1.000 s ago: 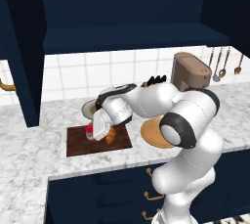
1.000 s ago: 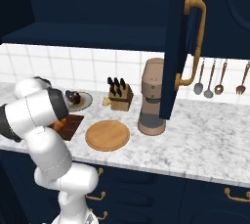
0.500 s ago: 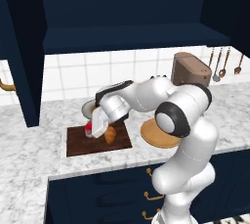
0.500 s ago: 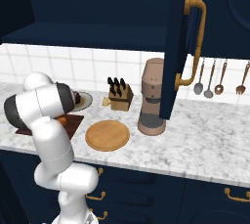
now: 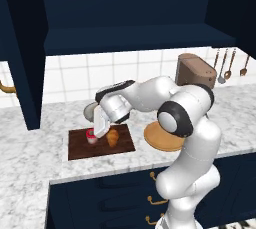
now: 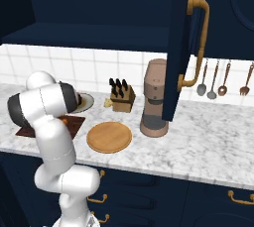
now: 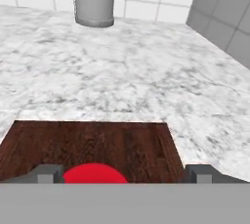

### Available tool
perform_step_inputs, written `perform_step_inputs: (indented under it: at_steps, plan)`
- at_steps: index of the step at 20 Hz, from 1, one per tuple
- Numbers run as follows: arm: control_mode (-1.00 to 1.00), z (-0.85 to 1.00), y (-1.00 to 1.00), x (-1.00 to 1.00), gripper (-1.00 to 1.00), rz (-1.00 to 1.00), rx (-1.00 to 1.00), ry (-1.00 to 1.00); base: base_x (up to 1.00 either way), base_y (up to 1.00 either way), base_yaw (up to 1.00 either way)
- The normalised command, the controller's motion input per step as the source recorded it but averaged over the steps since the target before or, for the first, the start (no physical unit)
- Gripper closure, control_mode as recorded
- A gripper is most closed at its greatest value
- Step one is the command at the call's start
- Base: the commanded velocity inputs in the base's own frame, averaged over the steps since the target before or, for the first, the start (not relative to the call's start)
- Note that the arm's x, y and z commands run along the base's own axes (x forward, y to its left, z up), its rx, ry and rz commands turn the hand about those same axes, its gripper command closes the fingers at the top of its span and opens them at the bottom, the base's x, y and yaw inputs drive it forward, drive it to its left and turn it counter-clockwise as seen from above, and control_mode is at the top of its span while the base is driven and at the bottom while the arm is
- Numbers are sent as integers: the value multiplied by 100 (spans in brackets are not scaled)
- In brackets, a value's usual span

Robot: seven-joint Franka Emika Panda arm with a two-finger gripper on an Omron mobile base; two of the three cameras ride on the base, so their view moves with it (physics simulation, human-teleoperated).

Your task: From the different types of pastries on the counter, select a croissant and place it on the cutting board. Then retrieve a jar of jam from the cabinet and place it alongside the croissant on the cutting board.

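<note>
Gripper fingers stand wide around the jar of jam resting on the cutting board beside the croissant, so only withdrawing seems left.

Even, soft rendered light; the cabinet interior sits in deep shadow, the counter bright, slightly blurred.
</note>
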Motion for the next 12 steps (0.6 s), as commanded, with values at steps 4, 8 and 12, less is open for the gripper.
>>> perform_step_inputs:
  at_steps: [4,8,12]
  plan:
    - [-100,71,2,-31,-100,0,0,-21,0,0,0]
    - [-100,60,-1,-60,-100,-2,-1,-22,0,0,0]
    - [-100,37,-43,-97,-100,-1,0,-25,0,0,0]
